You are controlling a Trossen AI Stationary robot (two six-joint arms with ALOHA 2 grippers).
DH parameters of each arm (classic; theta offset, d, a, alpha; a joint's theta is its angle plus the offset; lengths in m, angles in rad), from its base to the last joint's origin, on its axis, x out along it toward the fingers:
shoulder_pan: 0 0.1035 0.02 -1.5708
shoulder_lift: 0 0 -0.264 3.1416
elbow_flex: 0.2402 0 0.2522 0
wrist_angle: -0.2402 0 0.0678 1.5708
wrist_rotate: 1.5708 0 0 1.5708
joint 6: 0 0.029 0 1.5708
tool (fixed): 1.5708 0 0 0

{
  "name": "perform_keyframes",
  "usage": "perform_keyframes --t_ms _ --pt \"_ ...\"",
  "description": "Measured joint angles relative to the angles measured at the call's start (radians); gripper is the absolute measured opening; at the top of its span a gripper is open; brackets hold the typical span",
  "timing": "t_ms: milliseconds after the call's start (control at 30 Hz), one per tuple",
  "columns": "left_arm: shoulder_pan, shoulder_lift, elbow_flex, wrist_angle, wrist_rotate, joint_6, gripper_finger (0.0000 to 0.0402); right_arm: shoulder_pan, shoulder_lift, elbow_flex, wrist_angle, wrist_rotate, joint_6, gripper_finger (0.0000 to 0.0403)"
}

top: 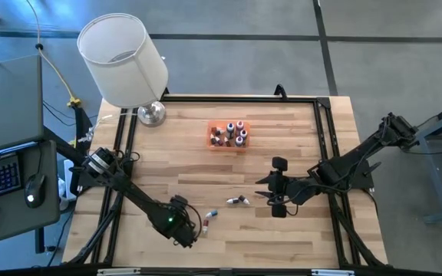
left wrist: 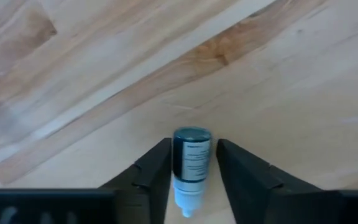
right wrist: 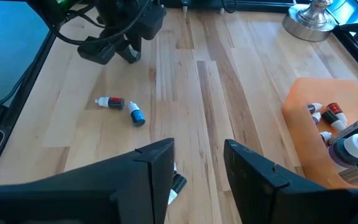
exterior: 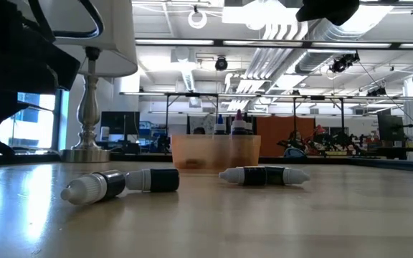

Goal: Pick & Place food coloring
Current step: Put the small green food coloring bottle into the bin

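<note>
My left gripper (left wrist: 192, 146) is shut on one food coloring bottle (left wrist: 192, 140), which has a dark teal body and a white cap. It is near the table's near edge (top: 181, 226). Two more bottles, one red (right wrist: 112, 102) and one blue (right wrist: 136, 116), lie on their sides beside it (top: 206, 218). My right gripper (right wrist: 197, 162) is open and raised (top: 272, 195) just right of two dark bottles lying end to end (top: 238, 201) (exterior: 264, 175). The orange tray (top: 229, 145) holds several upright bottles (top: 231, 133). My left gripper pinches the bottle by the sides of its body (left wrist: 193, 167) between the two fingers. The bottle lies along the fingers, with its base past the fingertips and its white cap (left wrist: 185, 200) pointing back toward the wrist. It appears clear of the table.
A lamp with a white shade (top: 123, 60) and a metal base (top: 151, 114) stands at the table's far left corner. A black frame rail (top: 324, 130) runs round the table. Bare wood lies between the tray and the loose bottles.
</note>
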Motion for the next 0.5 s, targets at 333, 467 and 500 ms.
perform_keyframes --t_ms 333,467,500 --pt "0.025 -0.001 0.007 0.053 -0.083 -0.006 0.0050 0.000 0.000 0.000 0.000 0.003 0.000 0.0134" --pt "0.095 0.000 0.029 0.050 -0.164 0.066 0.0062 -0.001 0.000 0.000 0.001 0.028 -0.011 0.0134" --pt "0.124 0.000 0.038 0.049 -0.185 0.104 0.0065 -0.001 0.000 0.000 0.001 0.036 -0.022 0.0134"
